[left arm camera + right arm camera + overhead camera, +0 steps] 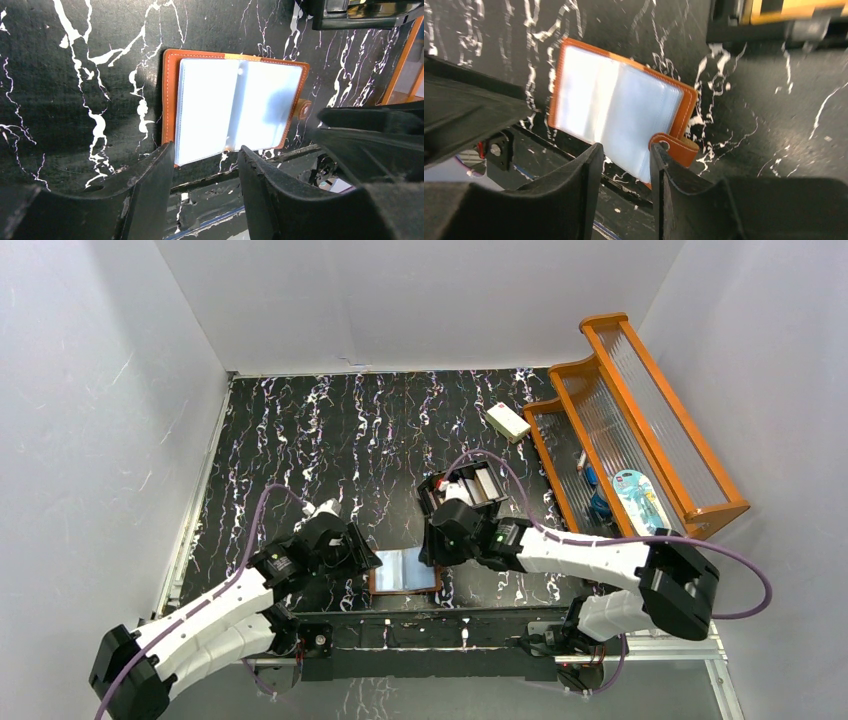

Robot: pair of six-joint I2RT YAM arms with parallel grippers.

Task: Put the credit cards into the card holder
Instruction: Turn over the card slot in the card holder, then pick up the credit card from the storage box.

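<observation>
The card holder (405, 572) lies open and flat at the table's near edge, brown leather outside, pale blue-grey slots up. It also shows in the left wrist view (235, 107) and the right wrist view (619, 107), with its snap tab (676, 148) sticking up. My left gripper (366, 558) (206, 152) is open and empty at the holder's left edge. My right gripper (430, 552) (626, 150) is open and empty at its right edge, beside the tab. The credit cards (478, 484) stand in a black box; an orange one (794, 7) shows.
The black compartmented box (452, 490) (360, 15) sits just behind the right gripper. A white block (507, 421) lies at the back right. An orange wooden rack (640, 430) with small items fills the right side. The arms' base rail (430, 625) runs just below the holder.
</observation>
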